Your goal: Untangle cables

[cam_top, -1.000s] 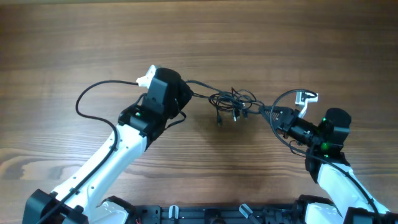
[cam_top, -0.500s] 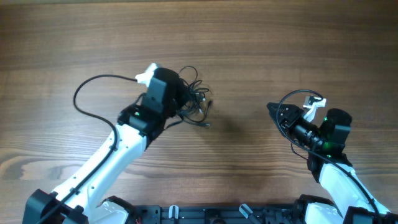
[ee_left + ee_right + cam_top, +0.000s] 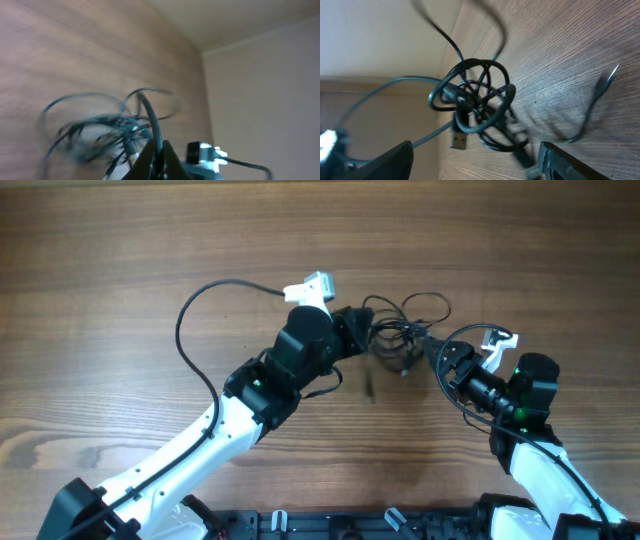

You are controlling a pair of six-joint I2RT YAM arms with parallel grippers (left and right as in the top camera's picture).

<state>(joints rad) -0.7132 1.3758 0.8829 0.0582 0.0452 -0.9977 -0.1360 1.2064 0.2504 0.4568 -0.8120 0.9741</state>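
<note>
Cables (image 3: 400, 330): one knotted bundle, not yet separated, hanging between my two claws near the middle of the desk (image 3: 120, 260). A blurred shadow beneath it suggests it is carried well clear of the surface rather than resting on it. Several loops cross at a tight core, a small plug (image 3: 459, 140) hangs from the underside, and one loose strand trails away over the wood. My left claw (image 3: 161, 155) is closed on a single strand, which rises from the pinched tips into the knot. My right claw (image 3: 437, 355) stands spread wide and holds nothing, with the bundle just ahead of the gap. Step in hand, as I judge it: presenting the knot to the free claw for a second grasp, with untangling barely begun. The next move calls for the right claw to close on one outer loop or the plug end, not on the core, and then pull apart gently so the knot loosens instead of tightening. Pose: my left arm reaches in a long diagonal from the near left edge to the centre; my right arm is folded short at the near right, wrist aimed up and left at the bundle.
</note>
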